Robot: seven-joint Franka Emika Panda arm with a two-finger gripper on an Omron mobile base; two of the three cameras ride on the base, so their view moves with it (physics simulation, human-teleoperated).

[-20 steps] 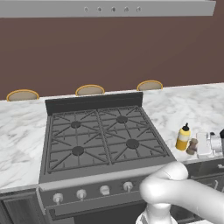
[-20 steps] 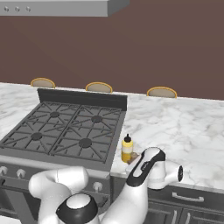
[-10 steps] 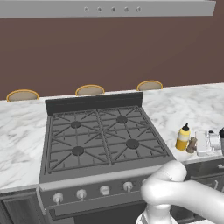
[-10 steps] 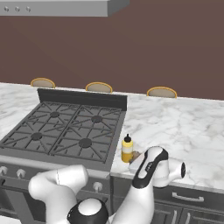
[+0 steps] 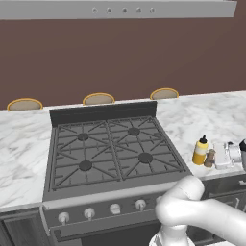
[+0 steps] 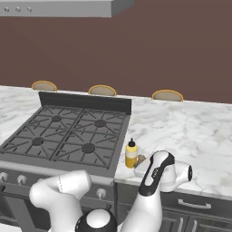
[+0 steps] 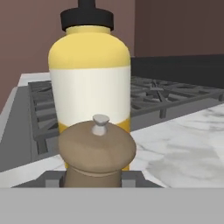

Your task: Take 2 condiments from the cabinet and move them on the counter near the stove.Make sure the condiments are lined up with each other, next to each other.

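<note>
Gripper [image 7: 94, 178] clamped on pepper mill [image 7: 96, 151], upright on counter [image 5: 226, 125], just right of yellow squeeze bottle [image 5: 200, 150]. Stove [image 5: 110, 149] left of both.

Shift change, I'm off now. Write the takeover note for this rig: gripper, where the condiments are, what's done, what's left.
Gripper: shut on the pepper mill, down at the counter just right of the stove.
Yellow squeeze bottle: upright on the counter by the stove's right edge.
Pepper mill: right beside the bottle, seemingly in line with it.
Done: both condiments at the stove.
Left: release the mill, back the arm off without knocking either.
</note>
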